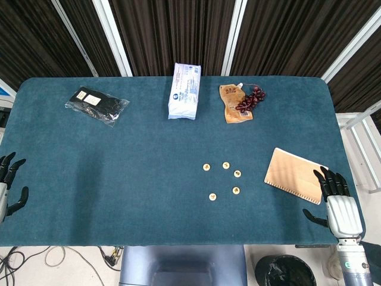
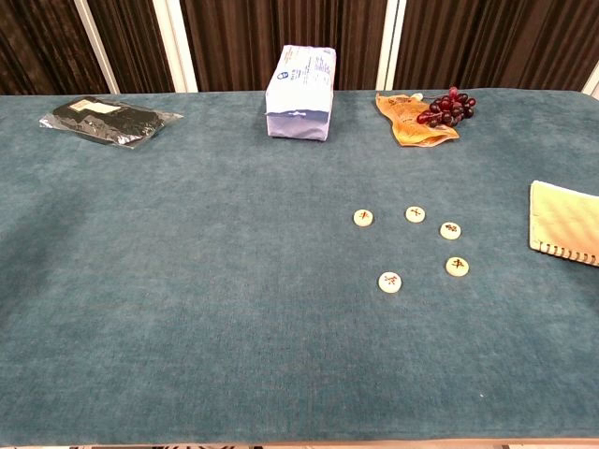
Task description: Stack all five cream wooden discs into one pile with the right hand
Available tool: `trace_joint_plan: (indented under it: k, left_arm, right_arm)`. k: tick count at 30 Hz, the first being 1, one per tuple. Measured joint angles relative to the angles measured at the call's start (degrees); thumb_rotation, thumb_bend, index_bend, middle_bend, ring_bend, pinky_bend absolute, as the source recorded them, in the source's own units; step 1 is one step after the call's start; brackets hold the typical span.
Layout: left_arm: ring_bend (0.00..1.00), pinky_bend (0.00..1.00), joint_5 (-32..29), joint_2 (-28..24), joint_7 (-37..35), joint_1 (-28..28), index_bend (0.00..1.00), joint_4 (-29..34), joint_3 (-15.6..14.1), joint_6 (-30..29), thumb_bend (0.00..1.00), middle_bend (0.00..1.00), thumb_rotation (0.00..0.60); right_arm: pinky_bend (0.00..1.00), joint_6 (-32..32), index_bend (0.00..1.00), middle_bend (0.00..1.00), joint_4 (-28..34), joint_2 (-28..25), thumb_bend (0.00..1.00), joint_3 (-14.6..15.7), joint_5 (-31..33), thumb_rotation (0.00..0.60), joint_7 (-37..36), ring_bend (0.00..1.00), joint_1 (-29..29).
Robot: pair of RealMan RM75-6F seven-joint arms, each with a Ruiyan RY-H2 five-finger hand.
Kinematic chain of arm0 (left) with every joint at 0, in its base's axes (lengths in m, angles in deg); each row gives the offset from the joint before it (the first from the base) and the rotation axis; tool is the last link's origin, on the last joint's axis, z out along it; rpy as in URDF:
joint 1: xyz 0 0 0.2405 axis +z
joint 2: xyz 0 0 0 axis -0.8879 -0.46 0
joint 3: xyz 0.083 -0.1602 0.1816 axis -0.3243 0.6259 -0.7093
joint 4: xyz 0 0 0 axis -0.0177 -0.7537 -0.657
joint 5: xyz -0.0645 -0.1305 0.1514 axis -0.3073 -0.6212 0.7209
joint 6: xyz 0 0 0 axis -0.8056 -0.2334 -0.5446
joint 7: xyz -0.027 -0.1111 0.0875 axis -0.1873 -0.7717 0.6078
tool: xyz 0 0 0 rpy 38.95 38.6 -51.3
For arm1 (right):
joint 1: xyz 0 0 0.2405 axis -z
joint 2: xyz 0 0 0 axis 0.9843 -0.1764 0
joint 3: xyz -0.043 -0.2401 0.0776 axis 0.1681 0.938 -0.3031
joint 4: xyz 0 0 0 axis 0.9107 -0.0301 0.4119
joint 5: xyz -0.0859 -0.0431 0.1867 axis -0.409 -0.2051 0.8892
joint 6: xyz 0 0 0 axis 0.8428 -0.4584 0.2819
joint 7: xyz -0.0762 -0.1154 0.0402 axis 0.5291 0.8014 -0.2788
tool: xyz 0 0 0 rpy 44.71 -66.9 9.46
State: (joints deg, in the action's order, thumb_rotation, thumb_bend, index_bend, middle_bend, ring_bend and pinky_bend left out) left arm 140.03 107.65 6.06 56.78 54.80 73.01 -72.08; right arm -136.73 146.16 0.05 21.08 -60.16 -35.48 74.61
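1. Seen from the head view, teal felt-like table (image 1: 119, 179) fills the frame, far edge against dark slatted curtains, near edge above a bin and cables.
2. Five cream wooden discs (image 1: 225, 165) lying flat and unstacked in a loose ring right of centre, each apart from the others; bare cloth all round them, widest to the left.
3. Right hand (image 1: 334, 196) at near right table edge, fingers spread, holding nothing; just beside the corner of a tan spiral-bound notebook (image 1: 292, 174), which lies between hand and discs.
4. Left hand (image 1: 9, 182) at left edge, dark fingers apart, holding nothing, well apart from discs.
5. Along far side: black item in clear bag (image 1: 95, 104), white soft pack (image 1: 184, 90), orange pouch (image 1: 233, 102) with dark grapes (image 1: 251, 98) resting on it.
6. From the chest view, discs (image 2: 390, 282) round, thin, dark mark on each top face; nearest one toward the front edge.
7. Notebook (image 2: 564, 223) cut by right frame edge, coil on its near side.
8. Pack (image 2: 300, 92), grapes (image 2: 447, 106), bag (image 2: 108, 120) at back, well apart from discs.
9. Neither hand visible in chest view.
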Motion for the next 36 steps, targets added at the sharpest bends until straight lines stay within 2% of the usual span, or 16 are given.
trace_joint_plan:
  k: [26,32,36]
  left_arm:
    - [0.00,0.00,-0.5,0.4,-1.2,0.4,0.15,0.7,0.5,-0.9,0.46,0.00,0.600]
    - [0.00,0.00,-0.5,0.5,-1.5,0.6,0.15,1.1,0.7,-1.4,0.46,0.00,0.600]
    - [0.00,0.00,-0.7,0.5,-1.4,0.5,0.15,1.2,0.7,-1.2,0.46,0.00,0.600]
  right_arm:
    - [0.00,0.6,0.10,0.00,2.8,-0.5,0.25,-0.6,2.0,0.600,-1.3,0.00,0.4]
    - [0.00,3.7,0.13,0.00,4.6,-1.7,0.25,-0.4,2.3,0.600,-3.5,0.00,-0.8]
    - [0.00,7.6,0.13,0.00,5.8,-3.5,0.25,-1.8,3.4,0.600,-3.1,0.00,-3.4]
